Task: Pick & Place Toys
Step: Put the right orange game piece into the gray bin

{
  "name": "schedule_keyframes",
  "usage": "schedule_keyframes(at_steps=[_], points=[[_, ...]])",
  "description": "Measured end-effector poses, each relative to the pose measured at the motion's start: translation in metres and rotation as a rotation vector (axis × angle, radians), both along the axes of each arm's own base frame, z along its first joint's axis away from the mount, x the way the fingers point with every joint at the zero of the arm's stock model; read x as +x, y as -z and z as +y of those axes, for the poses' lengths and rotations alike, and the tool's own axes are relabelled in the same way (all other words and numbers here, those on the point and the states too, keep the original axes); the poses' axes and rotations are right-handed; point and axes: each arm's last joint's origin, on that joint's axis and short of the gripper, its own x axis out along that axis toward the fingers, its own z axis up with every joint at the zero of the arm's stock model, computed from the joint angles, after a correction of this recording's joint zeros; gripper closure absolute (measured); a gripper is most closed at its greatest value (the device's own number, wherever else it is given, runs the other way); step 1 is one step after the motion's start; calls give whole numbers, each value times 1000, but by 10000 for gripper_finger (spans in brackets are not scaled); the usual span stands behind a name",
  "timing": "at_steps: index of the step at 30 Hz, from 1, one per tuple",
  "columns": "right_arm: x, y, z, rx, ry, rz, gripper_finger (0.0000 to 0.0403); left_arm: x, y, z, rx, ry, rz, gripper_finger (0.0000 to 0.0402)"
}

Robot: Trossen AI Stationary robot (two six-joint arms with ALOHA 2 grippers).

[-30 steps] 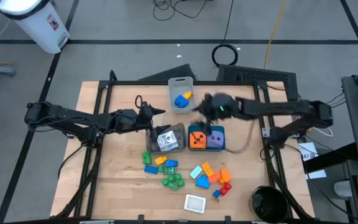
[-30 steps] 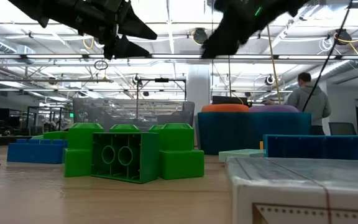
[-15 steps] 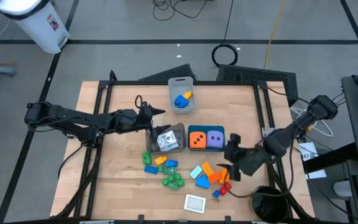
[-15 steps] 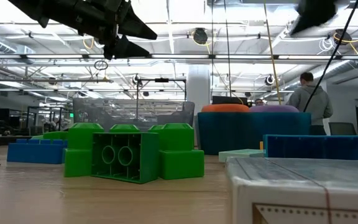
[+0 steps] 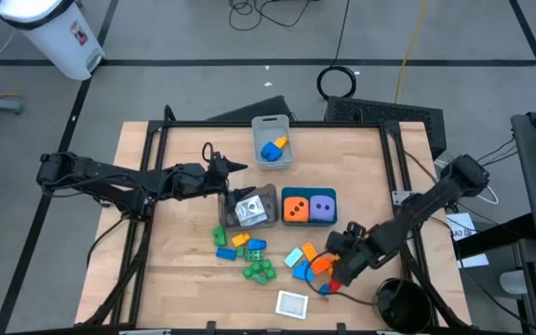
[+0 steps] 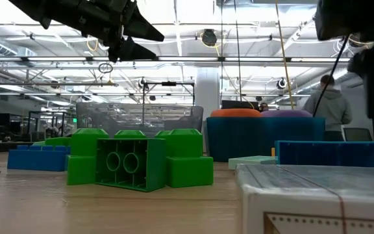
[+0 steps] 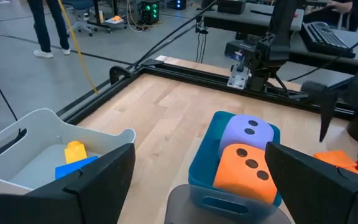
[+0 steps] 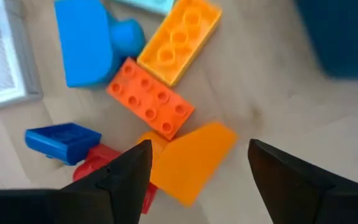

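Over brick pile at table's 5 o'clock, my right gripper [image 5: 335, 270] hangs, fingers spread wide, nothing held. Below it I see orange wedge brick [image 8: 191, 161], touching orange studded brick [image 8: 150, 106], with yellow brick [image 8: 179, 40], blue bricks [image 8: 62, 141] and red brick [image 8: 98, 163] close by. At 9 o'clock, my left gripper [image 5: 237, 166] waits, fingers wide, near teal bin [image 7: 204, 168] holding orange die [image 7: 243, 173] and purple die [image 7: 249, 131].

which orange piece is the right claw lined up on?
The smooth orange wedge, directly between the open right claw fingers; the studded orange brick lies just beyond it.
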Motion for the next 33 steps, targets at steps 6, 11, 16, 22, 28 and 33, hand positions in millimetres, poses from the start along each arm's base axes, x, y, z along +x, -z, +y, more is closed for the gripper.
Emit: schedule_keyframes(at_steps=[6,11,16,22,28,33], points=[[8,15,0,21,55,66,147,0,0,0,0,0,0,37],[10,15,2,37,55,43,147,0,0,0,0,0,0,36],[8,22,0,48,100,50,147,0,0,0,0,1,0,36],[-3,43,-4,94,153,113,153,0,0,0,0,1,0,37],[-5,52,-6,124,135,101,173,0,0,0,0,1,0,36],[-5,45,-13,106,54,84,194,0,0,0,0,1,0,36]])
